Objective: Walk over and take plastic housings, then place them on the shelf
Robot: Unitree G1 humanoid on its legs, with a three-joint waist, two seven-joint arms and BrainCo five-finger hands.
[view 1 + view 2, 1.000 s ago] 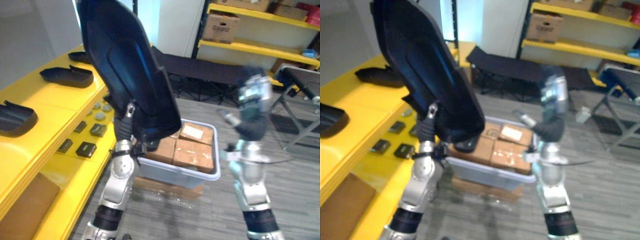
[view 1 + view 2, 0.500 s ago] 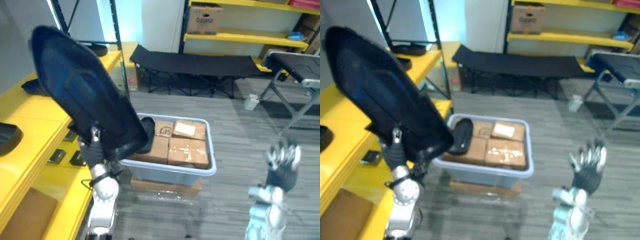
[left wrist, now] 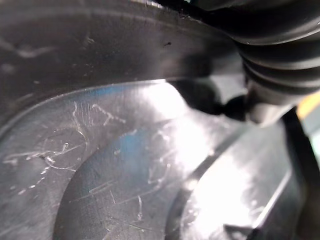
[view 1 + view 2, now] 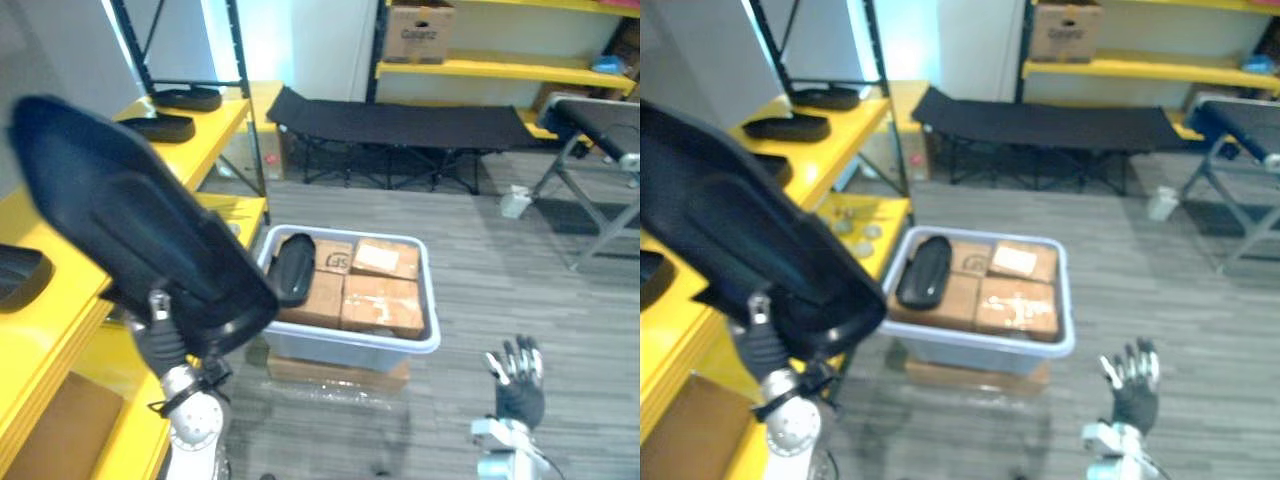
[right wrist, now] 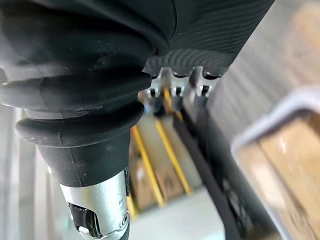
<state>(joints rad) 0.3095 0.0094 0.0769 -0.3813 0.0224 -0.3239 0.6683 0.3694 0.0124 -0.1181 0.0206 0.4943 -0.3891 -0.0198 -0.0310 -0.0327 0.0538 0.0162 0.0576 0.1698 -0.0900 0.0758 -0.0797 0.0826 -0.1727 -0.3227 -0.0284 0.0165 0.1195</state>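
My left hand [image 4: 160, 325] holds a large black plastic housing [image 4: 140, 235] raised and tilted, up beside the yellow shelf [image 4: 225, 110]. Its scratched inner face [image 3: 125, 165] fills the left wrist view. A thumb or finger rests on the housing's lower end. A second, smaller housing [image 4: 292, 268] lies in the grey bin [image 4: 350, 350] on cardboard boxes. Several more housings [image 4: 155, 128] sit on the shelf top. My right hand [image 4: 515, 375] hangs low at the lower right, fingers [image 5: 180, 82] straight and spread, holding nothing.
The bin stands on a flat cardboard piece on the grey floor. A black folding cot [image 4: 400, 125] stands behind it, before yellow racks carrying a cardboard box [image 4: 418, 30]. A metal folding frame [image 4: 600, 150] is at the right. Small parts lie on a lower shelf level [image 4: 865, 225].
The whole view has shifted. My right hand has dropped from chest height to low at the lower right. The held housing has swung lower and leftward toward the shelf.
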